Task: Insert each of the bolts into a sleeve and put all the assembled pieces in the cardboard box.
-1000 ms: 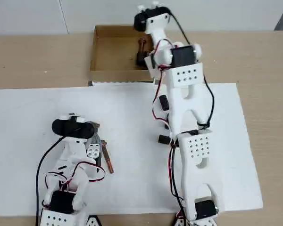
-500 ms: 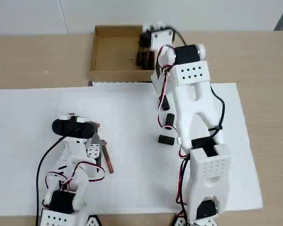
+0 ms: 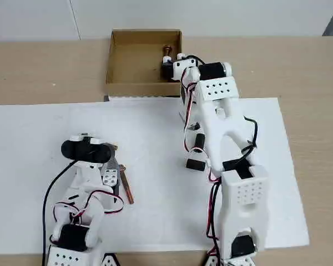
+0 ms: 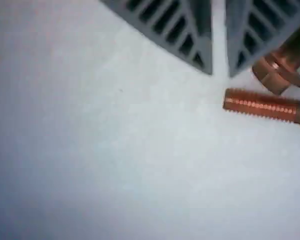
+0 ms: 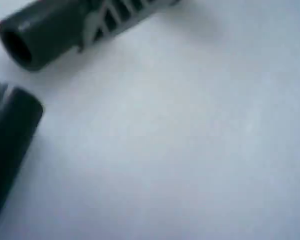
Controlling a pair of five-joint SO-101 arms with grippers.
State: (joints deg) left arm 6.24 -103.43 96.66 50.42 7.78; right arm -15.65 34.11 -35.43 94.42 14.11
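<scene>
While both arms sit low over the paper, notes. Left tool: jaws drawn almost together, thin slit, nothing in them, tips just beside two copper bolts, at the sheet's 8 o'clock. Right tool: one ribbed finger over two black sleeves, 3 o'clock side; open or closed, cannot tell.

Risk, my guess: a jaw nudging a bolt would roll it away, and the folded right arm could knock the sleeves.

Cardboard box, desk's 12 o'clock: two assembled pieces against its 3 o'clock wall.
</scene>
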